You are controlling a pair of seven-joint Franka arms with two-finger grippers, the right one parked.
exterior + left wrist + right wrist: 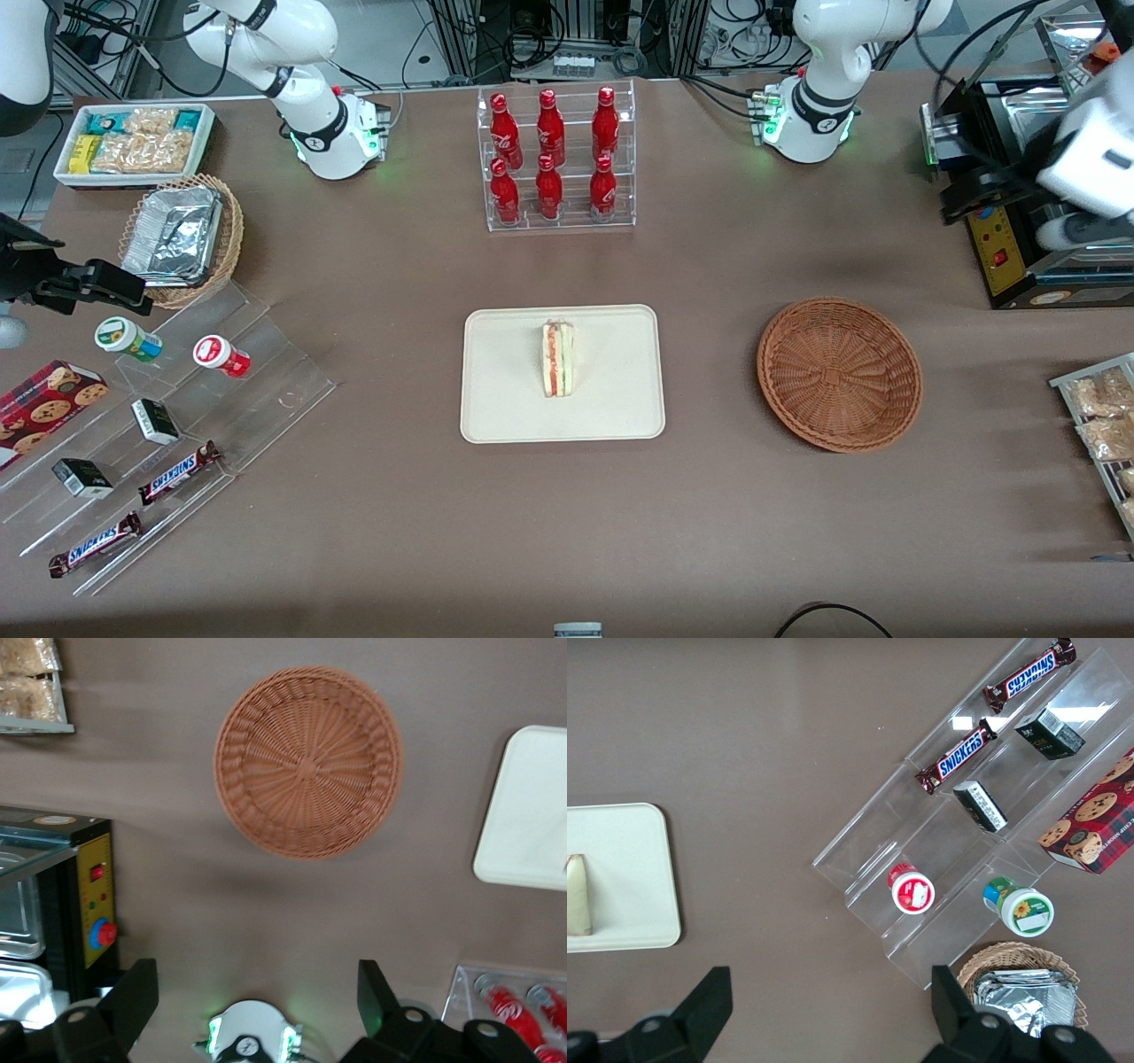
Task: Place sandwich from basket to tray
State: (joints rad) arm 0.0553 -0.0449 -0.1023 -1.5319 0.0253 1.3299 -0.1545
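The sandwich (558,358), a pale wedge with red, orange and green layers, stands on the cream-white tray (505,399) at the table's middle. The reddish-brown wicker basket (838,372) is empty and lies beside the tray, toward the working arm's end. My left gripper (961,199) is raised above the black appliance, farther from the front camera than the basket. In the left wrist view the gripper (255,992) is open and empty, high over the table, with the basket (308,760) and a corner of the tray (532,815) in sight. The sandwich (578,895) also shows in the right wrist view.
A clear rack of red bottles (558,159) stands farther from the front camera than the tray. A black appliance with a yellow panel (1019,239) and a rack of snack packets (1103,425) are at the working arm's end. A clear stepped stand (266,354) with snacks lies toward the parked arm's end.
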